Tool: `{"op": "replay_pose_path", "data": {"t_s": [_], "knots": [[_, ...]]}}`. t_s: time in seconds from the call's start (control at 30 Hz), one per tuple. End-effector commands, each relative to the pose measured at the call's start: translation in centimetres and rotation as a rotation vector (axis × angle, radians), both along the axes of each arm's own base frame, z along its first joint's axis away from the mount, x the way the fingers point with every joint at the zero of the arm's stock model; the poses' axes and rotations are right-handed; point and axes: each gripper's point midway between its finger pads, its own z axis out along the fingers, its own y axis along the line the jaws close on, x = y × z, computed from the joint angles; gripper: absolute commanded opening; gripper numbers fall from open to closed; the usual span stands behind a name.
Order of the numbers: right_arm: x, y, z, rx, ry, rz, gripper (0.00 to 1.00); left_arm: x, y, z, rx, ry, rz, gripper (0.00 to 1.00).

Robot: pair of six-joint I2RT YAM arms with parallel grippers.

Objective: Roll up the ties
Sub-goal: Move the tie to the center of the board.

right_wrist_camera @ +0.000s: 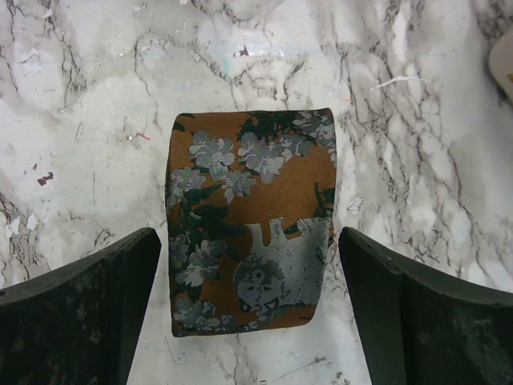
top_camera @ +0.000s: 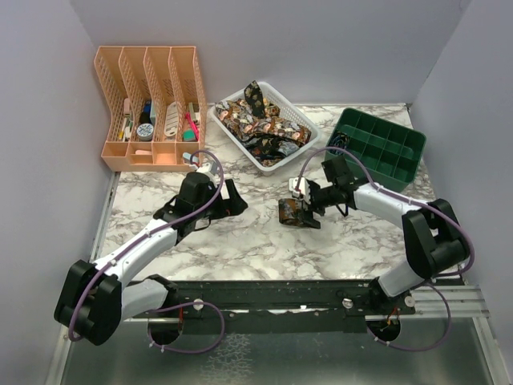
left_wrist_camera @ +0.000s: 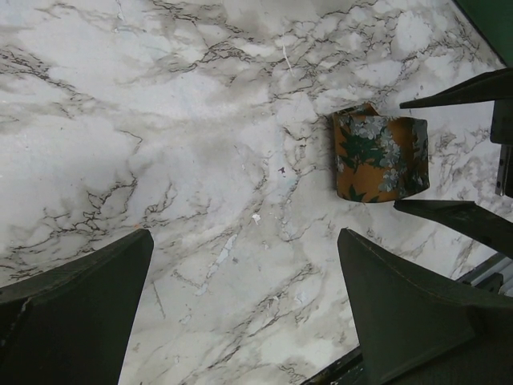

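Observation:
A rolled tie [top_camera: 293, 213], orange-brown with grey flowers and dark green leaves, lies on the marble table [top_camera: 240, 241] near the middle. My right gripper [top_camera: 311, 204] is open, its fingers straddling the roll without touching it; in the right wrist view the tie [right_wrist_camera: 252, 241] sits between the two spread fingertips of the gripper [right_wrist_camera: 248, 234]. My left gripper [top_camera: 233, 200] is open over bare marble to the left of the roll, with nothing between its fingers [left_wrist_camera: 244, 234]. The left wrist view shows the roll [left_wrist_camera: 381, 156] flanked by the right gripper's fingers [left_wrist_camera: 457, 90]. More patterned ties [top_camera: 258, 120] lie heaped in a white basket.
The white basket [top_camera: 240, 149] stands at the back centre. A green compartment tray [top_camera: 383, 175] sits at the back right, close behind the right arm. An orange desk organizer [top_camera: 148, 104] with small items stands at the back left. A black rail [top_camera: 280, 293] runs along the near edge.

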Motion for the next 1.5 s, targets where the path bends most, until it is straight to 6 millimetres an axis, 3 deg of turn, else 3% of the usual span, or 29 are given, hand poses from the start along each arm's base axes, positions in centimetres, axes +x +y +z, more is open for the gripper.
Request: {"op": "replay_pose_path", "data": {"t_s": [0.0,0.23,0.33,0.8,1.1,1.3,1.47], "knots": [[-0.9,0.4,-1.6,-0.03,0.065,0.05,1.0,-0.7,0.0,-0.5,-0.004,0.017,-0.025,0.99],[0.6,0.5,-3.6,-0.059,0.05,0.008,1.0,-0.9,0.0,-0.6,-0.007,0.022,-0.034,0.99],[0.7,0.8,-3.9,-0.074,0.066,0.02,0.94,-1.0,0.1,-0.7,-0.002,0.024,-0.033,0.99],[-3.0,2.8,-6.9,-0.203,0.187,0.107,0.73,-1.2,0.4,-1.5,0.006,0.04,-0.032,0.99],[-5.3,6.6,-5.6,-0.193,0.197,0.053,0.7,-1.3,0.7,-2.1,-0.009,0.057,0.008,0.99],[-6.1,8.8,-6.3,-0.232,0.205,-0.078,0.71,-1.6,1.5,-2.3,-0.009,0.058,0.046,0.99],[-7.4,10.6,-6.0,-0.176,0.249,-0.079,0.74,-2.1,1.7,-2.6,-0.005,0.068,0.044,0.99]]}}
